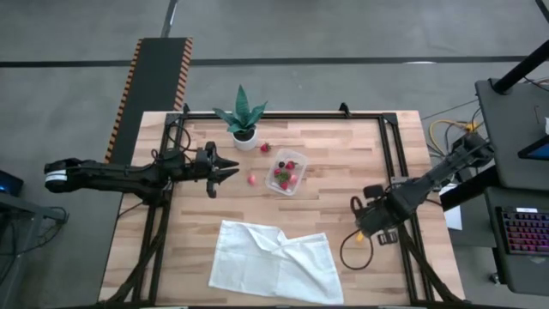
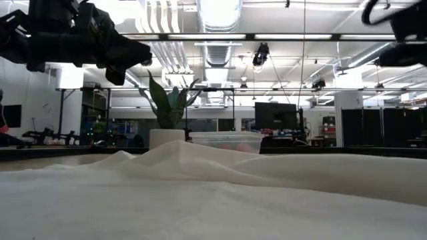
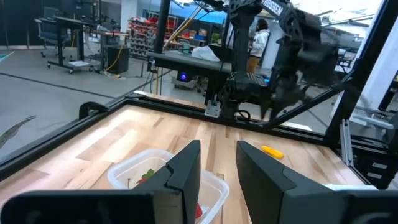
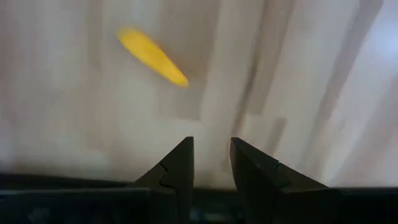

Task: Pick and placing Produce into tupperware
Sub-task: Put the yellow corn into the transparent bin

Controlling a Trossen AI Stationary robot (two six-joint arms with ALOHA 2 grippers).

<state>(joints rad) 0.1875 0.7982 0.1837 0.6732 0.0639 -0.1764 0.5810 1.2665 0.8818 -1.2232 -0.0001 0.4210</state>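
Note:
The clear tupperware sits mid-table with red produce pieces inside; the left wrist view shows it just past my fingers. Two red pieces lie loose on the wood, one by the plant pot and one left of the tupperware. An orange-yellow piece lies on the wood near the right side. My left gripper points level at the tupperware, open, a narrow gap and nothing in it. My right gripper points down above the wood beside the orange-yellow piece, open and empty.
A green plant in a white pot stands at the far side behind the tupperware. A crumpled white cloth covers the near middle and fills the low view. A black frame borders the table.

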